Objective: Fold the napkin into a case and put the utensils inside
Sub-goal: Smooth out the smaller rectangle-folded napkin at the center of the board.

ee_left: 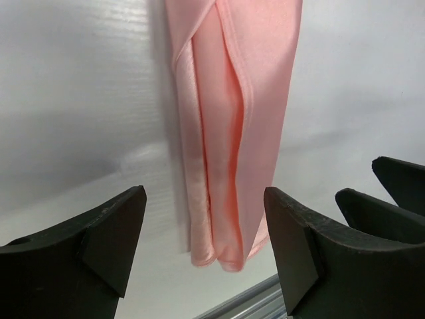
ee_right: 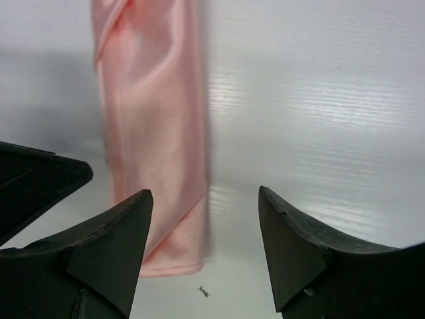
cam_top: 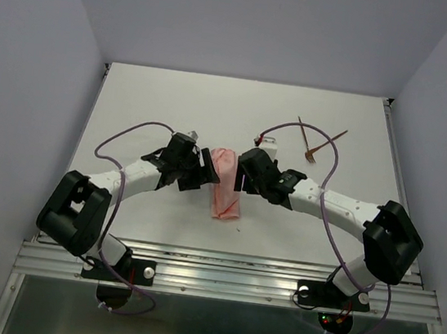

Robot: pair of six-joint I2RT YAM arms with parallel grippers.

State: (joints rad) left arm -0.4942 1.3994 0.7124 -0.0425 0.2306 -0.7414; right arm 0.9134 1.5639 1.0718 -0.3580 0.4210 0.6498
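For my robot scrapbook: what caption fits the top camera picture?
Open left claw and open right claw flank the folded pink napkin; utensils lie farther back, right.

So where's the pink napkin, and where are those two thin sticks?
napkin (cam_top: 226, 185), top view, middle of the folded packet.
utensils (cam_top: 310, 154), top view, near ends where the sticks meet.

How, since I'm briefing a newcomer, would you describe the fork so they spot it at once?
On the white table, look far right, beyond the pink case. Two thin reddish-brown sticks lie in a V; the fork is the left-hand one, with a small pronged tip at its near end.
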